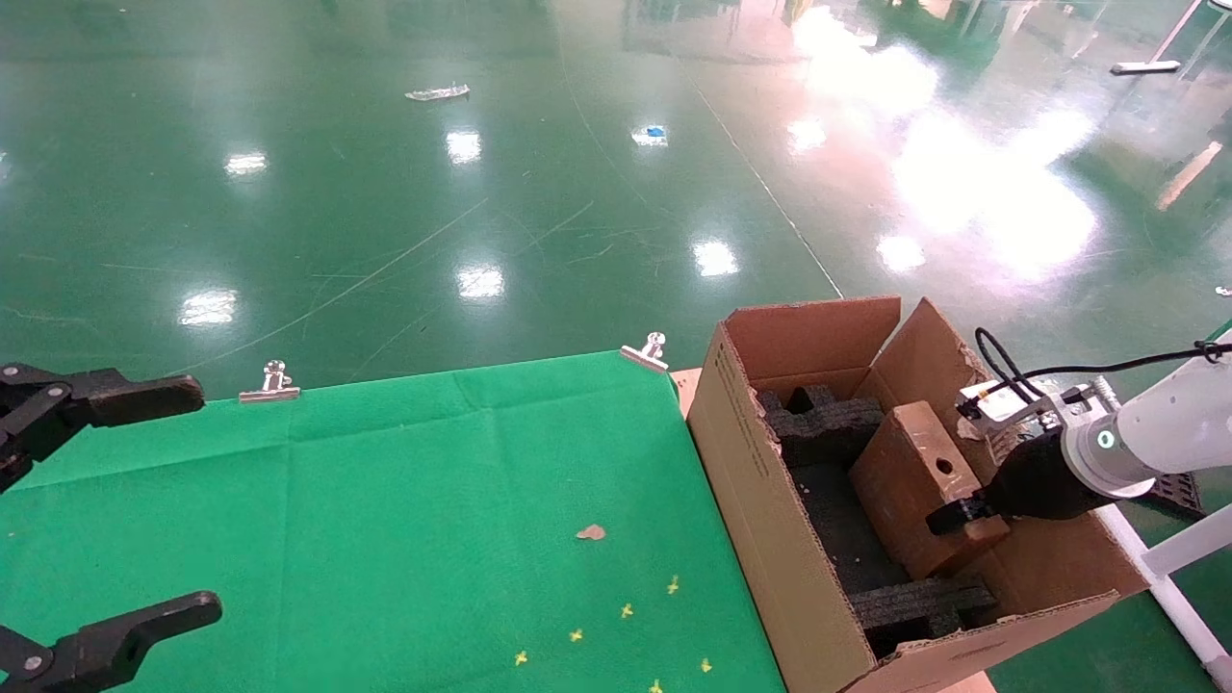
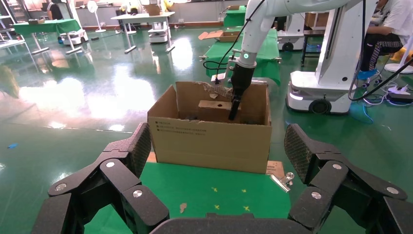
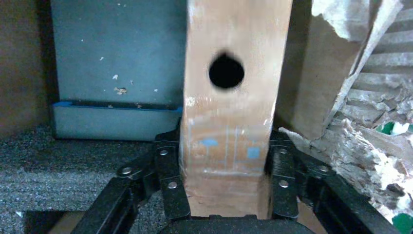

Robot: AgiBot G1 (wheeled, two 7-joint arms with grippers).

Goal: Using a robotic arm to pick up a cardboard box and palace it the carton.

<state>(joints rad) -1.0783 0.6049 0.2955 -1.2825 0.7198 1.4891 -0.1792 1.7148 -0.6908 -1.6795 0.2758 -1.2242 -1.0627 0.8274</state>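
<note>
Right gripper (image 1: pixel 967 515) on the white robotic arm (image 1: pixel 1155 433) reaches down inside the carton (image 1: pixel 760 539), its jaws clamped on the cardboard box (image 1: pixel 914 481). In the right wrist view the black fingers (image 3: pixel 168 175) press both sides of the box's lower end, the round hole (image 3: pixel 226 71) in its face above the grip. The box sits tilted in the carton, between the black foam inserts (image 1: pixel 818 419), near the carton's far-right wall; whether its base touches the foam floor cannot be told. Carton stands just beside the right edge of the green table (image 1: pixel 385 520), flaps up, edges torn. Left gripper (image 1: pixel 96 520) is parked over the table's left side, jaws spread wide, nothing between them. Two metal clips (image 1: pixel 647 352) hold the cloth at the far edge. A small brown scrap (image 1: pixel 591 531) and yellow cross marks (image 1: pixel 626 610) lie on the cloth.
</note>
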